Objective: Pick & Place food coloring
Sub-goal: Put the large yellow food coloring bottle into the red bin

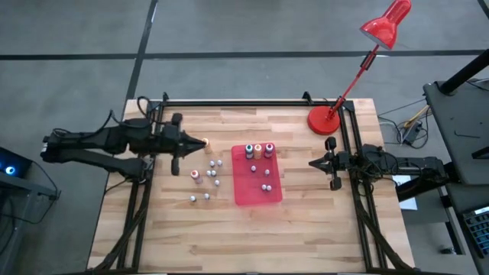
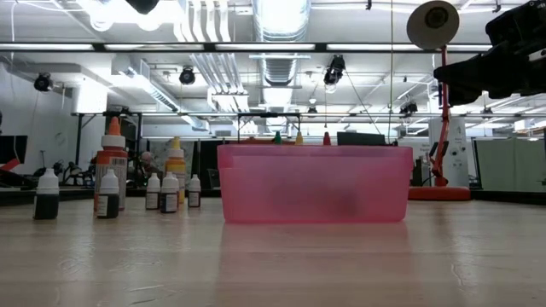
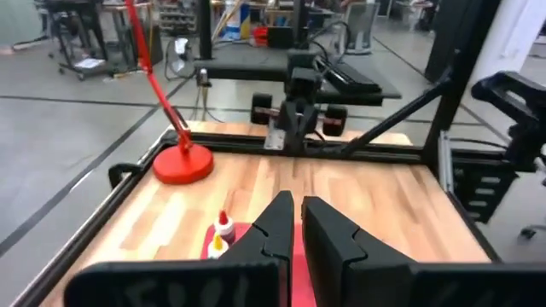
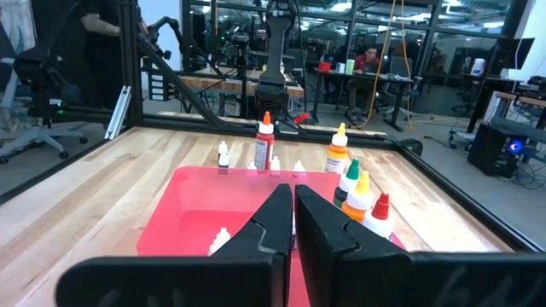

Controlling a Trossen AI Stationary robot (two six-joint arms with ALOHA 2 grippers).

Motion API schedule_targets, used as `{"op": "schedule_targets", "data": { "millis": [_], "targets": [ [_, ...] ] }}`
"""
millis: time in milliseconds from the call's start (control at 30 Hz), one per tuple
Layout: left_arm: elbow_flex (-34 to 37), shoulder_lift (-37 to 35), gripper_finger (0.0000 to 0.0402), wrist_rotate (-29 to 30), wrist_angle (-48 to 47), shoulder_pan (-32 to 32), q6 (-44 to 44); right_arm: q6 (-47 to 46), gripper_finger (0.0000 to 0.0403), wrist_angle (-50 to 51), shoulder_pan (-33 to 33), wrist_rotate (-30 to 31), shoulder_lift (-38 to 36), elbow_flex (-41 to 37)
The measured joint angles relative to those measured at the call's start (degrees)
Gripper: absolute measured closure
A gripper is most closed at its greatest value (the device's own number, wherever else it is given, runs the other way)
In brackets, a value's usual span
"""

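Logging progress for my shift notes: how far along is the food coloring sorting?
Partly done: several tiny bottles stand in the deep red rectangular tray. Nothing is in hand; the left gripper and right gripper are shut, empty. Loose bottles remain on the wooden table.

Tray (image 2: pixel 311 183) contents plainly visible from above

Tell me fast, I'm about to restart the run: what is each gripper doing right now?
Left gripper: closed, holding nothing, above the table left of the red tray.
Right gripper: closed, holding nothing, right of the tray.
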State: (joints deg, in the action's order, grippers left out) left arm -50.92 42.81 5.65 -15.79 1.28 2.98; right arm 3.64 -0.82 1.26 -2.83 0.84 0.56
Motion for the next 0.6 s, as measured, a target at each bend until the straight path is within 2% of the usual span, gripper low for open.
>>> {"op": "schedule_targets", "data": {
  "millis": [600],
  "targets": [
    [-10.4,5.2,0.0399,2.4,1.4,-10.1,-7.5,0.0,0.0394,0.0,0.0,0.0,0.0,0.0]
  ]
}}
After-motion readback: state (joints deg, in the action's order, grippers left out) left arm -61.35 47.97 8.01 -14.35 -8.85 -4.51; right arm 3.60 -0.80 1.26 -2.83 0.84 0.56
